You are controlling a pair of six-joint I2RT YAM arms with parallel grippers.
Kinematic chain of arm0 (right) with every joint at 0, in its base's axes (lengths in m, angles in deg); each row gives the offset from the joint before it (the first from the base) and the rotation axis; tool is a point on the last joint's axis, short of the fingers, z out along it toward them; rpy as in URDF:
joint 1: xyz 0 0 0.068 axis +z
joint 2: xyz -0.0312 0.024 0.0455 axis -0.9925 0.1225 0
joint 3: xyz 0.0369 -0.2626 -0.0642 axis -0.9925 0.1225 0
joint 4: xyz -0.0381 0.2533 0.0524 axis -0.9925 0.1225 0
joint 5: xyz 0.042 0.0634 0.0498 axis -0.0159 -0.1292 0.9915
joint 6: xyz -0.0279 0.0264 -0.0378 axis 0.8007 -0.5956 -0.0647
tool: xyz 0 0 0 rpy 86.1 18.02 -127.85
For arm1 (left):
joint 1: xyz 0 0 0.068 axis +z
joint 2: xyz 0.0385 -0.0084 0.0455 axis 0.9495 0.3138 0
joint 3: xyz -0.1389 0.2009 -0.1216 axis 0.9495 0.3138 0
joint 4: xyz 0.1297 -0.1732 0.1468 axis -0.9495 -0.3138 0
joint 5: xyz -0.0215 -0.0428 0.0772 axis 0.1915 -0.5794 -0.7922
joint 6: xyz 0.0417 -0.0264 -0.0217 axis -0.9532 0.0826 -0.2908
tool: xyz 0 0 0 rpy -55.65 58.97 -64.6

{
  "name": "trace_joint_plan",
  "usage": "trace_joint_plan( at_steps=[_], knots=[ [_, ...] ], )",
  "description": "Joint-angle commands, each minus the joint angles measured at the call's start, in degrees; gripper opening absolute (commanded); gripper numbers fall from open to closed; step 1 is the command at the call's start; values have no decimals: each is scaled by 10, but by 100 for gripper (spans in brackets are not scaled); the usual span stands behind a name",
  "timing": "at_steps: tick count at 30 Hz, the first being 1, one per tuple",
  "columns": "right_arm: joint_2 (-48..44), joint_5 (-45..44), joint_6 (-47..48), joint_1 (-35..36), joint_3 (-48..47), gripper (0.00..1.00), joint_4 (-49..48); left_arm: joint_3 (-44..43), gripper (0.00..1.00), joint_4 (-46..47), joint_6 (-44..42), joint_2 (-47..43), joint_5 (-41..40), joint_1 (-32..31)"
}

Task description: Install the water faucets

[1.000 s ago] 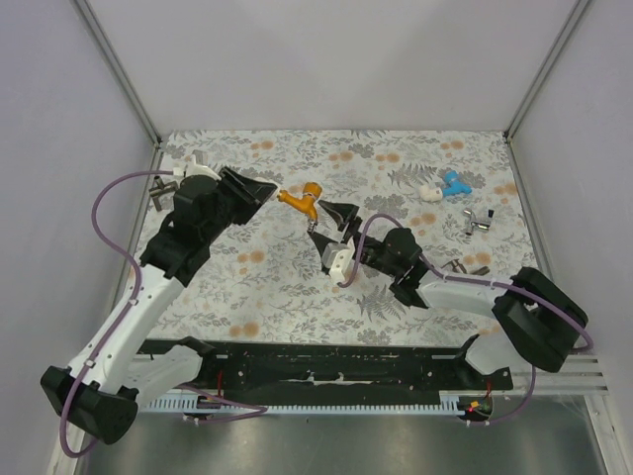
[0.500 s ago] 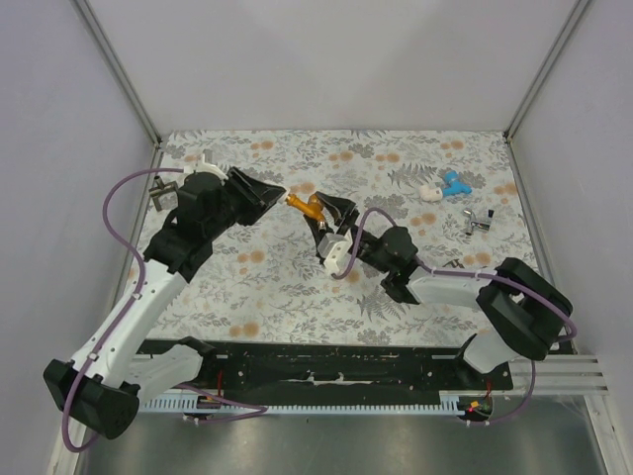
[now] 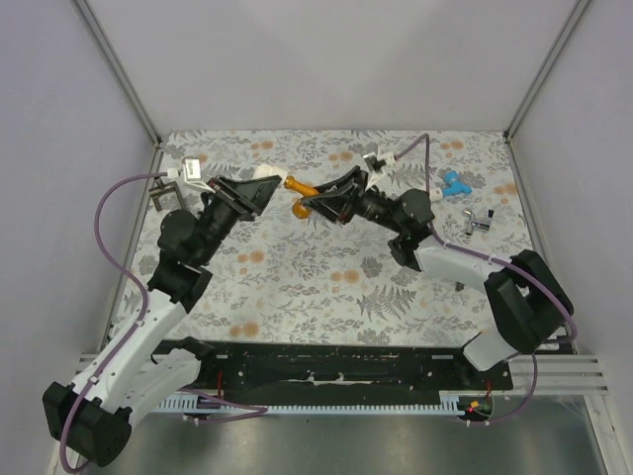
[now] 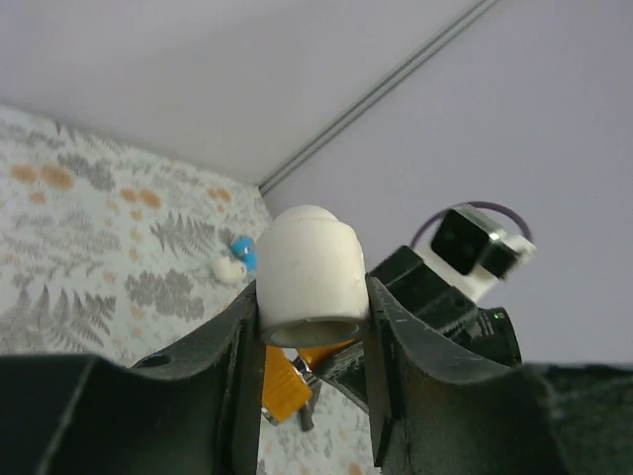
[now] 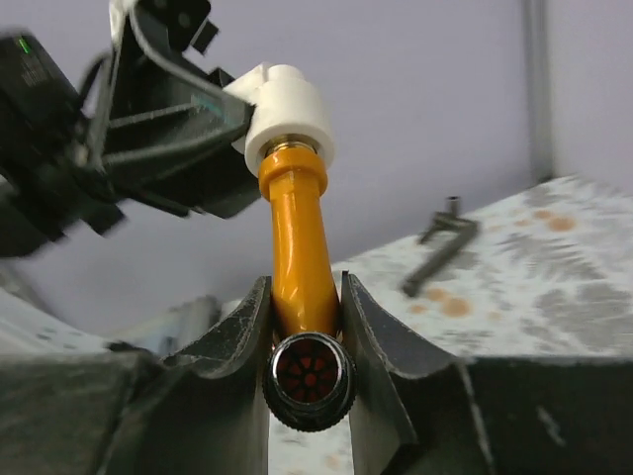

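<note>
Top view, far left: a dark lever handle point(image 3: 161, 194) lies on the patterned table point(image 3: 297, 287) near the left wall, partly behind the left arm.

Left gripper point(image 3: 260, 187) points rightward over the far-middle of the table. In my left wrist view its two fingers point(image 4: 391, 346) pinch a white ring-shaped fitting point(image 4: 312, 272) from both sides, rounded end up, open mouth toward the camera.

Just right of it is the orange faucet point(image 3: 296, 186), held in the air between the two grippers. In the right wrist view the orange stem point(image 5: 297, 247) runs up from the right fingers, and its upper end meets the mouth of the white fitting. A brass-coloured band shows at the join. I cannot tell how far it is seated.

Right gripper point(image 3: 315, 201) points leftward, facing the left one. Its jaws are closed on the lower orange stem. The black round end point(image 5: 309, 374) with a red spoked insert sits just below the fingers, facing the lens.

Further right, near the far-right corner, a blue faucet point(image 3: 454, 183) lies on the table touching a small white piece point(image 3: 429, 193). A silver cross-shaped handle point(image 3: 476, 222) lies just nearer than them, near the right wall.
</note>
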Motion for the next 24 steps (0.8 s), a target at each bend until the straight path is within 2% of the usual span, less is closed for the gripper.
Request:
trace_joint_plan(
  at_steps=[1,4,5,8,13,17,19,24],
  knots=[
    [66,56,-456,-34,-94,2,-44,76,2,294,-124,-40,23,0],
    [117,67,-602,-40,-135,7,-67,84,2,316,-140,-34,32,1],
    [130,64,-631,-42,-141,12,-63,85,2,314,-139,-32,28,1],
    [150,57,-644,-52,-145,27,-59,89,2,289,-127,-36,-11,2],
    [116,36,-495,-68,-126,48,42,71,2,182,-148,-66,-99,2],
    [87,2,-373,-81,-101,65,51,36,2,73,-157,-74,-144,2],
    [72,-12,-307,-87,-84,69,53,18,2,33,-153,-73,-156,2],
    [17,-41,-68,-88,-30,71,60,-53,2,-108,-143,-57,-204,1]
  ],
)
